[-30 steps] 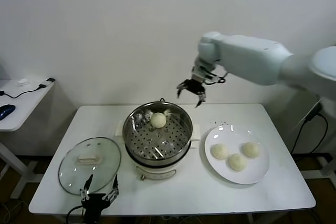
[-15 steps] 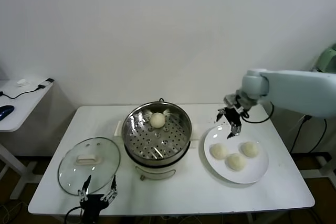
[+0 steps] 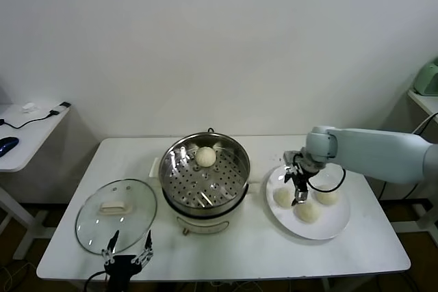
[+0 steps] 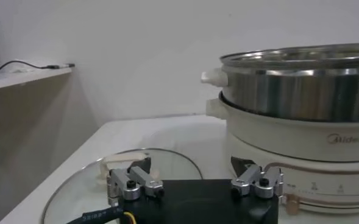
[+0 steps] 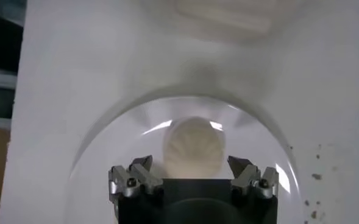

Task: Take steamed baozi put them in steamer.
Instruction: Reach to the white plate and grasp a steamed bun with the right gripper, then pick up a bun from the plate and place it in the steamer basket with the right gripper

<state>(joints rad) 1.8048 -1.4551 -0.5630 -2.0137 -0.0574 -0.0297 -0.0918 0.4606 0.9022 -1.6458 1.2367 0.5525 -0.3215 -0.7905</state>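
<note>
"Midea" logo on steamer cream base.

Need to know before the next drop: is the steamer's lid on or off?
Off. The glass lid lies flat on the table beside the steamer, whose perforated tray is exposed with one baozi on it.

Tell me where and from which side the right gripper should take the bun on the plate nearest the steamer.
Grip it across its widest middle, coming down from above. The bun is a smooth dome lying flat on the plate, so there is no handle or edge to use. The open right gripper hangs just over it, and its wrist view shows the bun centred between the fingers. A light squeeze seems wise.
</note>
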